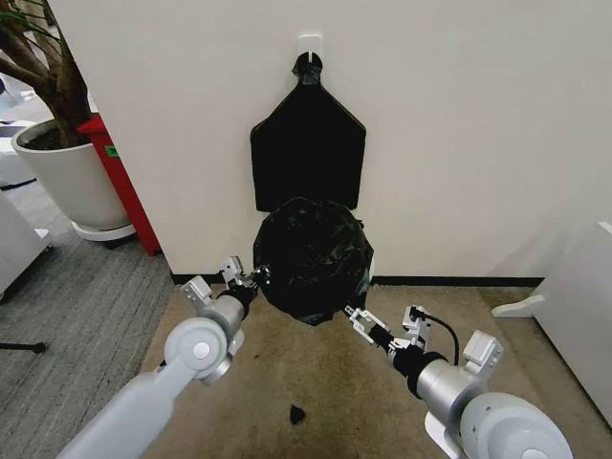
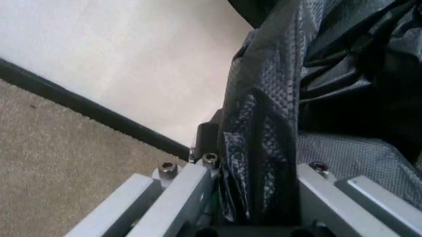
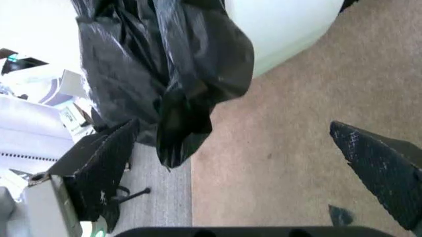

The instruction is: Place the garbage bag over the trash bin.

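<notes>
The glossy black garbage bag [image 1: 311, 256] bulges in front of the wall, just above the carpet. The left gripper [image 1: 246, 278] is at the bag's left edge; in the left wrist view this gripper [image 2: 260, 190] is shut on a fold of the bag [image 2: 264, 123]. Near the bag's lower right edge, the right gripper [image 1: 368, 326] is open. In its wrist view the right gripper [image 3: 240, 168] has its fingers [image 3: 99, 168] wide apart with bare carpet between them, and the bag [image 3: 165, 64] hangs beyond. The pale trash bin [image 3: 283, 27] shows beside the bag and is mostly covered.
A flat black bundle [image 1: 308, 143] hangs from a wall hook above the bag. A white plant pot [image 1: 67, 177] and a red panel [image 1: 122, 186] stand at the left. White furniture [image 1: 574, 306] stands at the right. A small black scrap [image 1: 296, 414] lies on the carpet.
</notes>
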Tool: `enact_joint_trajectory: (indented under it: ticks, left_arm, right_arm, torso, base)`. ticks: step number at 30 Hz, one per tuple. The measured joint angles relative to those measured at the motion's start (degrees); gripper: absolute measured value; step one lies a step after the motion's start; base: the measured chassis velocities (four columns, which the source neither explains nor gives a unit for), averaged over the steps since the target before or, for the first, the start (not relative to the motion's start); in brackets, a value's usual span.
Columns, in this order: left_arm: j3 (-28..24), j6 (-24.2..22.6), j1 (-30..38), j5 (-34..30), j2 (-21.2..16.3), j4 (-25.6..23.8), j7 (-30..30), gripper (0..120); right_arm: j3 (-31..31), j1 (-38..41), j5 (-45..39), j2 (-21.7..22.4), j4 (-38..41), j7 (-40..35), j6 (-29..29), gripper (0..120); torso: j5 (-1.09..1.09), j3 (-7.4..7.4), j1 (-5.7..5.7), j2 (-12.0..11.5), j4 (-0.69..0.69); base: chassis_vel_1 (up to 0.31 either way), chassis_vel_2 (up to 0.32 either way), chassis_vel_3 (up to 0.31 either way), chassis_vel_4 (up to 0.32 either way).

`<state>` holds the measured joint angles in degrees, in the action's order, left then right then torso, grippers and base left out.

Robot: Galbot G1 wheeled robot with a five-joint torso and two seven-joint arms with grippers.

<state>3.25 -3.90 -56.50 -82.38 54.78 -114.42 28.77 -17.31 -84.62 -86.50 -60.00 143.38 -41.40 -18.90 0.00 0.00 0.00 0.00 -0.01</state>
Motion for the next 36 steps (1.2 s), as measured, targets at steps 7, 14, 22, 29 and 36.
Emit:
enact_joint_trajectory:
  ticks: [7,14,22,29,36]
  left_arm:
    - [-0.2,0.05,-0.87,1.16,-0.01,-0.58,-0.01,1]
    - [-0.33,0.05,-1.51,1.87,-0.17,-1.33,-0.35,1]
    - [0.43,-0.09,-2.13,0.08,-0.51,-2.97,0.22,1]
    - [2.39,-0.83,-2.79,-8.84,-0.84,-4.52,3.36,1]
    - [3.03,-1.65,-3.06,-14.73,-0.76,-5.62,5.25,1]
  right_arm:
    - [0.1,0.86,-0.96,-0.14,0.0,-0.04,0.06,100]
    - [0.54,1.45,-0.96,-0.4,-0.04,-0.68,-0.42,100]
    - [0.39,0.79,1.23,-0.35,-0.07,-0.74,-1.27,100]
    - [-0.81,-0.51,5.34,-0.7,-2.41,2.97,-1.32,100]
    - [-1.34,0.43,8.1,-0.83,-7.52,6.62,-0.92,100]
  torso:
    - [0.0,0.0,0.0,0.0,0.0]
    - [0.0,0.0,0.0,0.0,0.0]
    - [0.0,0.0,0.0,0.0,0.01]
    - [0.0,0.0,0.0,0.0,0.01]
    - [0.0,0.0,0.0,0.0,0.01]
  base:
    - [0.0,0.0,0.0,0.0]
    - [0.0,0.0,0.0,0.0]
    - [0.0,0.0,0.0,0.0]
    - [0.0,0.0,0.0,0.0]
    - [0.0,0.0,0.0,0.0]
